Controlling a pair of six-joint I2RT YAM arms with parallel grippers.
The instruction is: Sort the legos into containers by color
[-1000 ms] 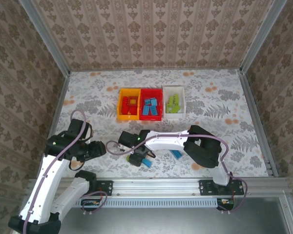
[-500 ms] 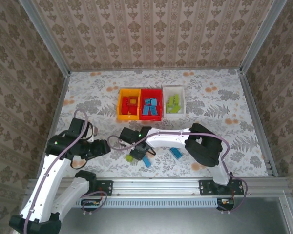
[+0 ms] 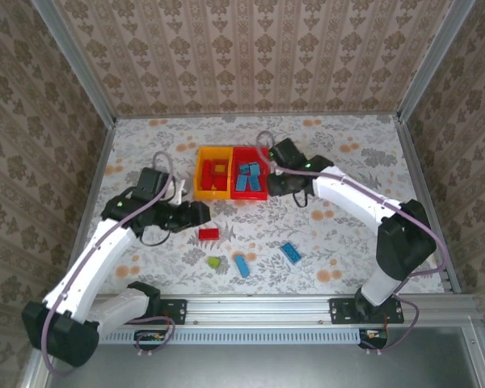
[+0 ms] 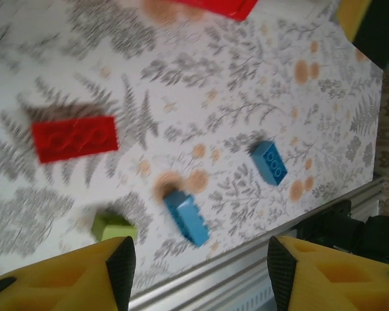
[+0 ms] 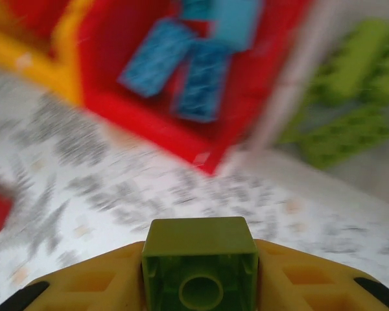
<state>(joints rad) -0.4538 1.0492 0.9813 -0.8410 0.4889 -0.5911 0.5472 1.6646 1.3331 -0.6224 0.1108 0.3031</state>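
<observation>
My right gripper [image 5: 201, 285] is shut on a lime green lego [image 5: 201, 259] and hovers just in front of the bins [image 3: 273, 184]. Ahead of it are the red bin [image 5: 149, 123] with blue legos [image 5: 181, 71] and the white bin [image 5: 305, 71] with green legos [image 5: 343, 129]. My left gripper [image 3: 196, 215] is open above the table, with nothing between its fingers [image 4: 120, 265]. Below it lie a red lego [image 4: 74, 138], a green lego [image 4: 113, 228] and two blue legos [image 4: 187, 218] [image 4: 270, 162].
The yellow-orange bin [image 3: 200, 182] holding red legos stands left of the red bin [image 3: 250, 194]. My right arm crosses over the white bin's place. The loose legos lie between the bins and the metal rail [image 3: 259, 307] at the near edge.
My right gripper shut on a green lego near the front edge and carried it up to the bins. My left arm swung forward and right, over the red lego.
</observation>
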